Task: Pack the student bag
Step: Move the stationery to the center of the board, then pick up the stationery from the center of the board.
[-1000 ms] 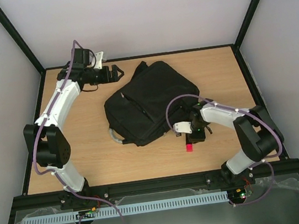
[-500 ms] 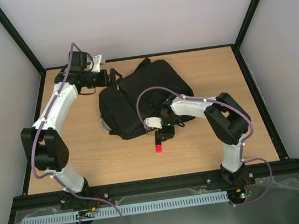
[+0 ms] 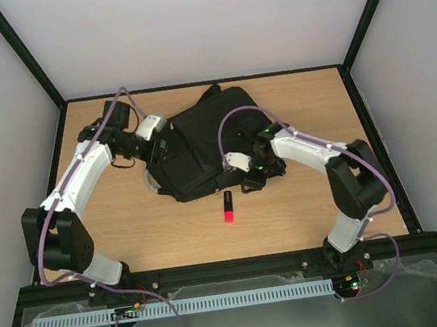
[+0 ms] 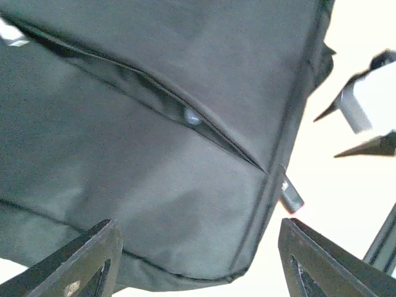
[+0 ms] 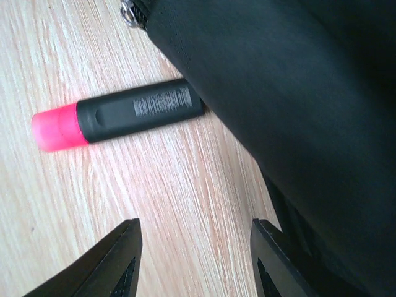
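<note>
The student bag [image 3: 206, 133], a large black backpack, lies flat in the middle of the table. My left gripper [image 3: 161, 151] is over its left edge. In the left wrist view the bag [image 4: 154, 124] fills the frame with its zip pocket gaping, and one bag corner sits between my wide left gripper [image 4: 198, 272] fingers without touching them. A black marker with a pink cap [image 3: 228, 207] lies on the wood just in front of the bag. My right gripper [image 3: 252, 180] hovers open beside the bag's front edge. In the right wrist view the marker [image 5: 124, 117] lies ahead of the right gripper [image 5: 198, 266], right by the bag's edge.
The wooden table [image 3: 130, 233] is fenced by a black frame [image 3: 362, 111] with grey walls behind. The bag's grey strap loops out at its left edge. A metal zip pull [image 5: 129, 13] lies on the wood by the bag's edge.
The right gripper carried the marker leftward, let it go on the table and drew back to the bag. The left gripper came down over the bag's left edge and narrowed. The bag shifted left.
</note>
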You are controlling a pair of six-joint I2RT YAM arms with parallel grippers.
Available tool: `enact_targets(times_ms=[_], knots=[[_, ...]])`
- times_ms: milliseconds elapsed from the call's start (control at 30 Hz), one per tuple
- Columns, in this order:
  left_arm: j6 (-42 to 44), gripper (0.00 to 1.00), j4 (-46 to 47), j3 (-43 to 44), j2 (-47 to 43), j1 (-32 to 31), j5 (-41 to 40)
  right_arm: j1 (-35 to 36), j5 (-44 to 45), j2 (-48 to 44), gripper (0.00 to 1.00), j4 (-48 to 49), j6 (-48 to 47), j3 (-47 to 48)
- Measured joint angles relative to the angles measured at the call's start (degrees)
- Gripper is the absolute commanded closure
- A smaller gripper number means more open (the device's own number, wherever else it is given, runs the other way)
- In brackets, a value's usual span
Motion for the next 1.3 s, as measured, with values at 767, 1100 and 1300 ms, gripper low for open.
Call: enact_targets(times_ms=[767,1100,1300], knots=[[14.3,0.39,-3.1,-8.0,3.6,-34.2,-12.1,-20.1,-4.7,-17.3,0.4,6.6,18.7,-5.3],[0.7,0.4,4.0,-10.3,9.7,-39.6,-14.4,-20.6,-7.8,-22.8,0.39,9.4,23.9,-8.5],[-8.1,0.42,6.5,-9.8,13.0,-40.2,-17.2,-20.6,-8.0,-24.1,0.39,9.9,25.1,-10.9]])
